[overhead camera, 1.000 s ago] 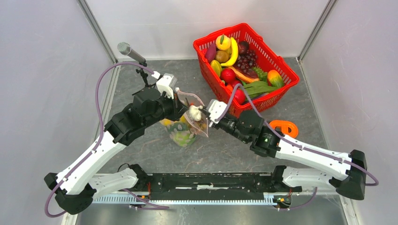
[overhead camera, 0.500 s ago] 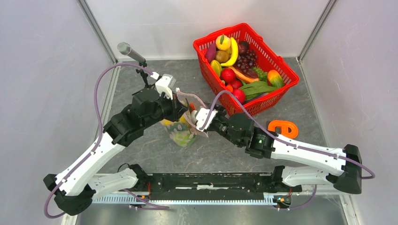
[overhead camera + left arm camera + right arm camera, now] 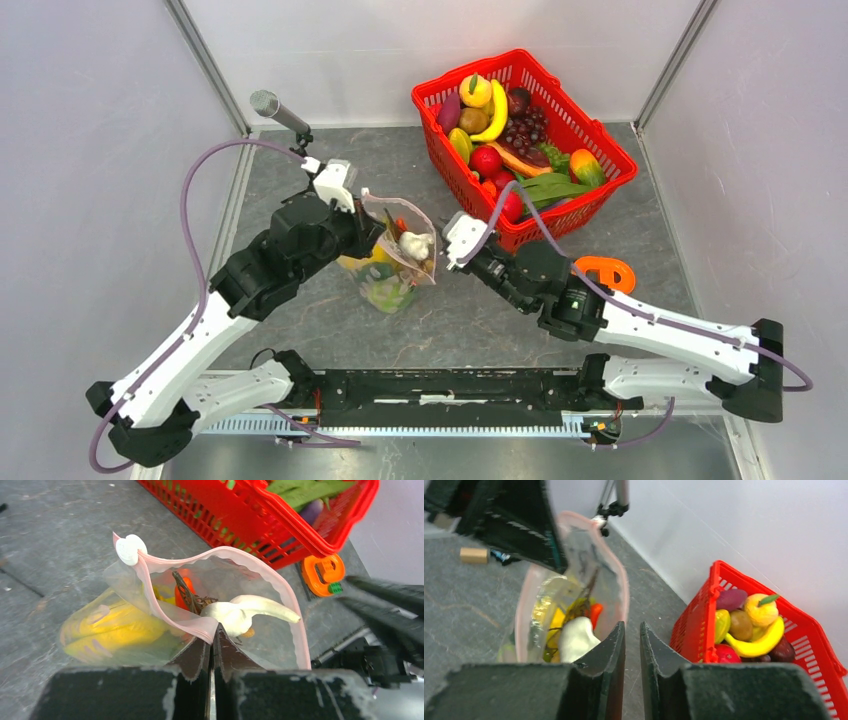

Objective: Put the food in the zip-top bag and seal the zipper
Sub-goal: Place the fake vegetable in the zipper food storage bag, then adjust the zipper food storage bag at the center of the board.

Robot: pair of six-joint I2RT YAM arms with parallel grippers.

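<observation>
Since the earlier frame, the right end effector (image 3: 452,235) has drawn back from the zip-top bag (image 3: 398,268), which stands on the bench (image 3: 330,320). From the left wrist, we see the left end effector (image 3: 212,632) pinching the zipper (image 3: 260,572); the food, including a white garlic bulb, sits inside the bag. From the right wrist, the right jaws stand a slit apart, empty, beside the bag's mouth.

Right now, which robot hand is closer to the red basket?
Right. The right gripper hangs just beside the red basket, touching nothing. The left gripper is farther off, past the bag, pinching its pink rim.
</observation>
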